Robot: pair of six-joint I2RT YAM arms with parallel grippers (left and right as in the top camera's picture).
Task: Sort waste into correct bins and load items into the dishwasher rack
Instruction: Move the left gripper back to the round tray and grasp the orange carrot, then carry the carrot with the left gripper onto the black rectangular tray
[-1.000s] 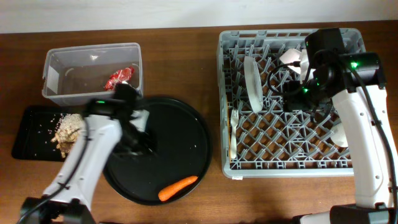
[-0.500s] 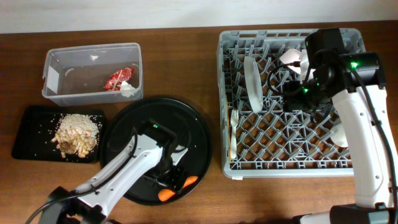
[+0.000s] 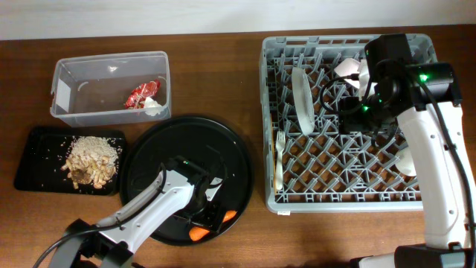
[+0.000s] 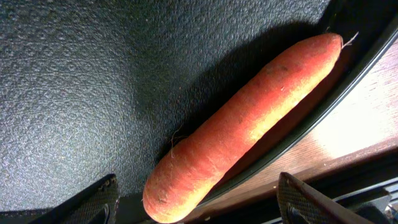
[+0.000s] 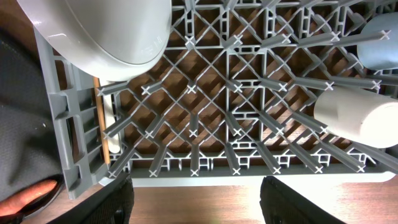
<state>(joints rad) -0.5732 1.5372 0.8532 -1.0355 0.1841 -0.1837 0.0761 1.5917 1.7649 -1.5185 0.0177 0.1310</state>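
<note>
The orange carrot [image 4: 249,118] lies at the front rim of the round black tray [image 3: 160,145]. My left gripper [image 4: 199,208] is open, with its fingers on either side of the carrot's thick end, and it shows in the overhead view [image 3: 212,219]. The clear tub [image 3: 74,82] holds the red wrapper [image 3: 141,94] and the white tissue [image 3: 154,106]. The shallow black tray [image 3: 30,160] holds the food scraps [image 3: 89,160]. My right gripper [image 5: 196,202] is open and empty above the grey rack [image 3: 346,190]. The rack holds the white plate [image 3: 301,100], a white cup [image 5: 360,118], a light-blue cup [image 5: 380,46] and a fork [image 3: 280,156].
The rack fills the right side of the table. The right arm [image 3: 439,164] reaches over its right half. A cream bowl [image 3: 346,68] sits at the rack's back. Bare wood runs along the table's front edge.
My left arm has swung from beside the clear tub across the round tray to the carrot at its front rim. The right arm has not moved.
</note>
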